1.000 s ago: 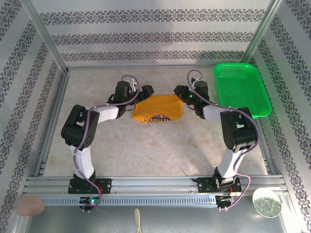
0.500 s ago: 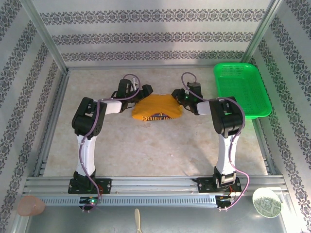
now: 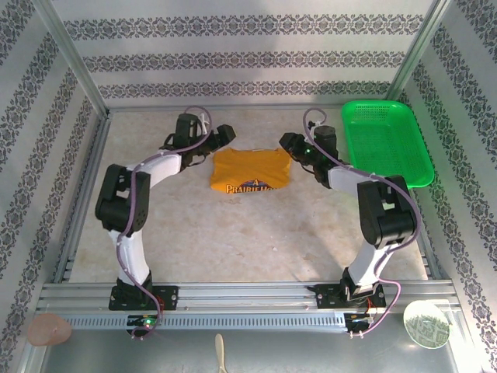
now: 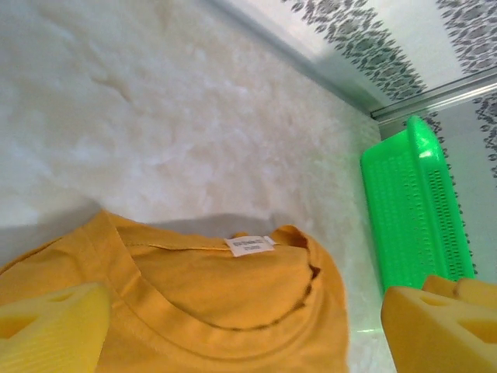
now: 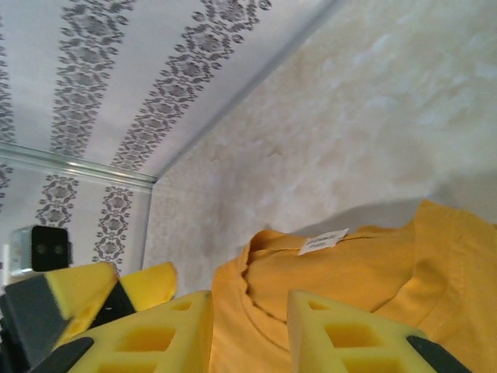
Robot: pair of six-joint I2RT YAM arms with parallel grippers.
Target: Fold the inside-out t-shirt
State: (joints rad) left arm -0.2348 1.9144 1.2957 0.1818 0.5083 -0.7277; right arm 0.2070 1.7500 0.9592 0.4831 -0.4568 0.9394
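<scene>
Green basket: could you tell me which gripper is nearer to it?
Right. The right gripper sits between the t-shirt and the green basket; the left gripper is beyond the t-shirt's other side.

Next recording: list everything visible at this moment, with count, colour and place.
t-shirt: one, mustard-orange, lying compact at the far middle of the table, navy and white print along its near edge
label: one, white, at the shirt's collar
basket: one, green, far right corner of the table
table: one, pale mottled top
disc: one, pale green, near right, in front of the frame rail
pink lump: one, near left, in front of the rail
stick: one, pale, near middle
left gripper: one, yellow fingers, open, by the shirt's far left corner
right gripper: one, yellow fingers, open, by the shirt's far right corner
</scene>
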